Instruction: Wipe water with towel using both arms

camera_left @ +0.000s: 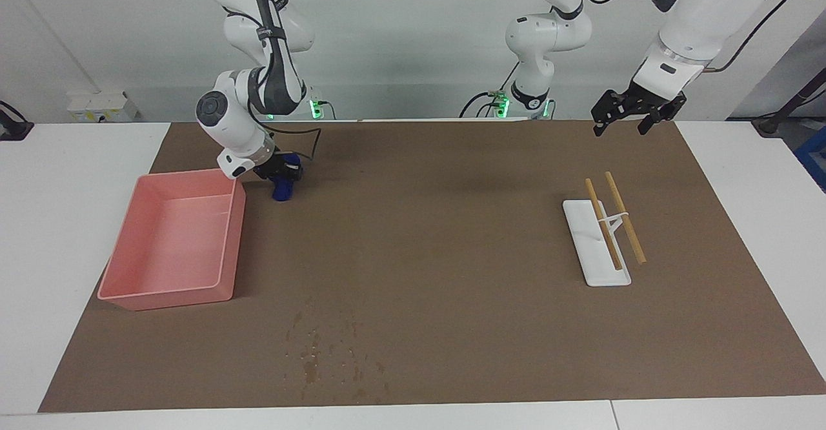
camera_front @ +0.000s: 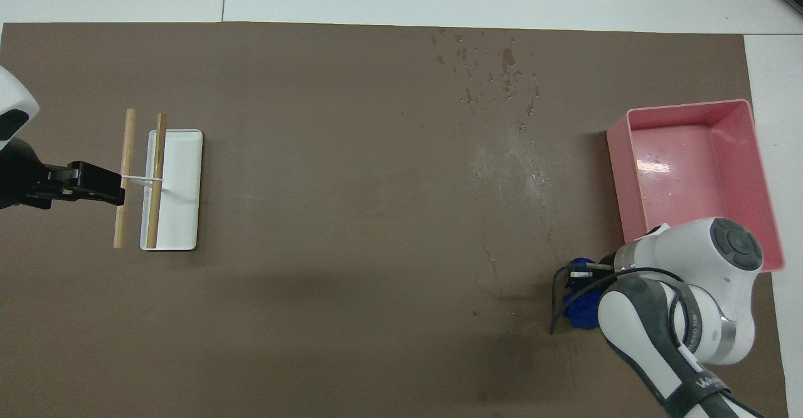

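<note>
The blue towel [camera_left: 282,190] [camera_front: 580,315] hangs bunched from my right gripper [camera_left: 280,177] [camera_front: 580,285], which is shut on it. It is low over the brown mat, beside the corner of the pink tray [camera_left: 168,297] [camera_front: 618,173] nearest the robots. I cannot tell whether the towel touches the mat. The water [camera_left: 329,351] [camera_front: 489,73] is a patch of dark specks near the mat's edge farthest from the robots. My left gripper [camera_left: 619,126] [camera_front: 118,186] waits open and raised, over the mat at the left arm's end, with nothing in it.
A white rack [camera_left: 597,259] [camera_front: 185,173] with two wooden sticks lies on the mat at the left arm's end, under the left gripper in the overhead view. A pale smear [camera_front: 514,167] marks the mat between the water and the towel.
</note>
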`<state>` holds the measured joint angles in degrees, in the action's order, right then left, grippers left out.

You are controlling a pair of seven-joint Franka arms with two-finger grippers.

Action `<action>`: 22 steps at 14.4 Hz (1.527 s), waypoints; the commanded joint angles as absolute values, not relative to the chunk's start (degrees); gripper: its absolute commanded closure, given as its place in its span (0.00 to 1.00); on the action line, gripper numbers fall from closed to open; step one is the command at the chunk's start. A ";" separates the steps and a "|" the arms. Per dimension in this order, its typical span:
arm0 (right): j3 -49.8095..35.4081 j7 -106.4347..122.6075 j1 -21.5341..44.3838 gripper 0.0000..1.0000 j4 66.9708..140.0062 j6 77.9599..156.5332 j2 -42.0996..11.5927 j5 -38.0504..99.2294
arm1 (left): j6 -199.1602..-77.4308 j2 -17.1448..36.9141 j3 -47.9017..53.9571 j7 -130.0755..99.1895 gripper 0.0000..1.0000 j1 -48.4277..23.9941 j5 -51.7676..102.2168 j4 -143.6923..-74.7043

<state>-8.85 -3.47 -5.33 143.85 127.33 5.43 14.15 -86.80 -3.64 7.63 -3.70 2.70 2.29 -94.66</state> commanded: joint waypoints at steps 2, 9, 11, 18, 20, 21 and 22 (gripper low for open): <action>-9.67 -5.61 -3.79 1.00 139.13 130.42 2.02 13.70 | -86.04 -4.57 6.94 -3.43 0.00 2.11 2.64 -95.10; -9.75 -19.50 11.49 1.00 138.69 141.12 -1.66 31.61 | -86.04 -4.57 6.94 -3.43 0.00 2.02 2.64 -95.10; -9.67 -21.96 14.67 1.00 137.91 144.31 -3.42 33.57 | -86.04 -4.57 6.94 -3.43 0.00 2.02 2.64 -95.10; -9.23 -5.03 3.36 1.00 128.34 143.09 -9.66 23.77 | -86.04 -4.57 6.94 -3.43 0.00 2.02 2.64 -95.10; -9.32 -4.57 1.41 1.00 125.52 142.21 -10.81 16.38 | -86.04 -4.57 6.94 -3.43 0.00 2.11 2.64 -95.10; -9.32 -4.22 0.28 1.00 124.55 141.51 -11.07 13.65 | -86.04 -4.57 6.94 -3.43 0.00 2.11 2.64 -95.10; -9.32 -3.00 -0.95 1.00 123.15 139.85 -11.16 10.14 | -86.04 -4.57 6.94 -3.43 0.00 2.11 2.64 -95.10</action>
<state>-8.70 -5.01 0.84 126.78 142.73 -10.09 15.16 -86.80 -3.64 7.63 -3.70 2.70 2.29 -94.67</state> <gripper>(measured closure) 1.000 0.000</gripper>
